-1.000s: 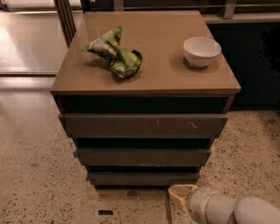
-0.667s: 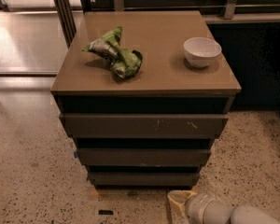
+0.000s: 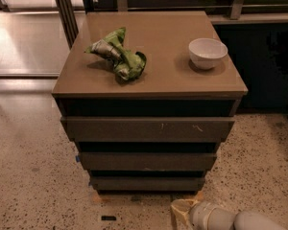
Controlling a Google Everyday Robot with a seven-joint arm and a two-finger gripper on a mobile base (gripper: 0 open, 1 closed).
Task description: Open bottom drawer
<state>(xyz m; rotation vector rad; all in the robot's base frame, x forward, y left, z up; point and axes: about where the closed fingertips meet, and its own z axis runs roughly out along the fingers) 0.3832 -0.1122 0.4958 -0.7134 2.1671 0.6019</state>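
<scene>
The bottom drawer (image 3: pixel 147 183) is the narrowest of three dark grey-brown fronts in the cabinet, plain and handleless, sitting just above the floor. Above it are the mid-width drawer (image 3: pixel 147 161) and the widest drawer (image 3: pixel 147 129) with pale scratch marks. My gripper (image 3: pixel 181 213) is at the lower edge of the view, low over the floor, just below and right of the bottom drawer's front. Only its pale tip and white wrist show.
The brown cabinet top (image 3: pixel 158 80) holds a crumpled green bag (image 3: pixel 117 54) and a white bowl (image 3: pixel 207 52). Speckled floor (image 3: pixel 33 176) surrounds the cabinet. A dark wall panel (image 3: pixel 269 66) stands on the right. A small dark scrap (image 3: pixel 108 218) lies on the floor.
My gripper and arm have moved down, lower in the view. The drawers, bag and bowl have not moved.
</scene>
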